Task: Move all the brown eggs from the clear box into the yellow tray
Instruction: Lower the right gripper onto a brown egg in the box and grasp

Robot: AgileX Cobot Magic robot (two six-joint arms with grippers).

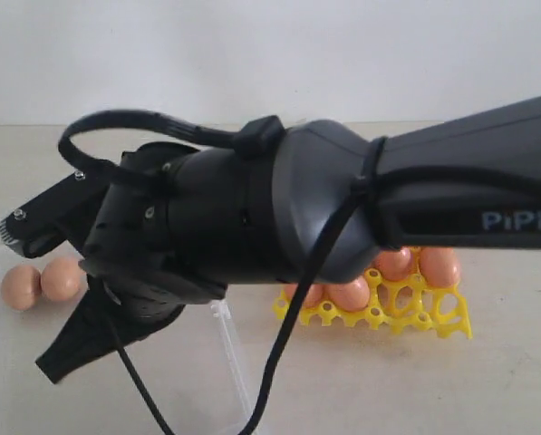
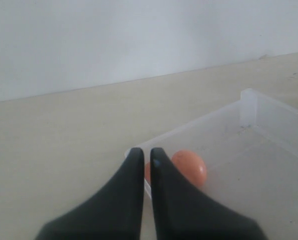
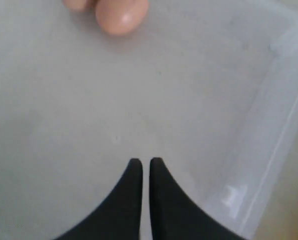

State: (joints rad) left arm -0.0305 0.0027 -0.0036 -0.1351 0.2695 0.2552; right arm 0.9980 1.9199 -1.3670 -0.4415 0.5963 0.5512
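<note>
Both claws clenched and empty; 2 brown eggs (image 1: 62, 278) lie in the clear box (image 1: 234, 353).

The right arm (image 1: 342, 208) stretches across the desk from its right edge to the box, which sits on the left part near the front edge. The right gripper (image 3: 142, 161) hangs over the box's bare floor, its fingers pressed nearly together around nothing, apart from the 2 eggs lying side by side. The left gripper (image 2: 145, 150) is likewise clenched on nothing, just outside the box wall. The yellow tray (image 1: 424, 317) sits toward the right edge, with at least 4 other eggs (image 1: 394, 263) in its cups.
</note>
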